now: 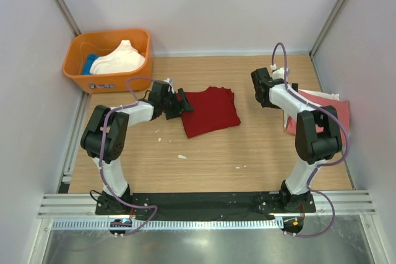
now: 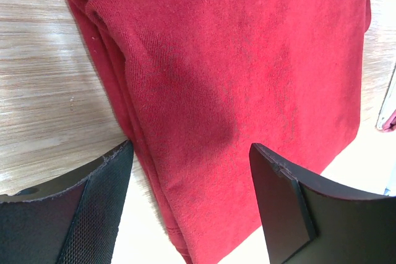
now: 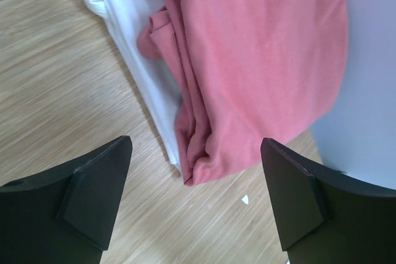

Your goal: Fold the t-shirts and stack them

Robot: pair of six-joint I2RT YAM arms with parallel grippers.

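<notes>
At mid-counter (image 1: 216, 153) the folded red shirt (image 1: 210, 110) lies flat, with the left claw (image 1: 184, 102) at its left edge, fingers spread wide and gripping nothing. By the right wall, the right claw (image 1: 263, 85) stands wide and empty near a pink shirt (image 3: 266, 60) lying on a white shirt (image 3: 133, 47).

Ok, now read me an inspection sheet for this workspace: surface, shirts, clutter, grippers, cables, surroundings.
Surface: wooden table.
Job's things: dark red t-shirt folded mid-table; salmon-pink t-shirt on white t-shirt by right wall; cream t-shirt and blue cloth in orange tub.
Clutter: white specks near centre.
Grippers: left gripper fingers open at red shirt's edge; right gripper fingers open over pink stack, holding nothing.
Cables: purple cables looped along both arms.
Surroundings: pale walls; metal rail at near edge.
</notes>
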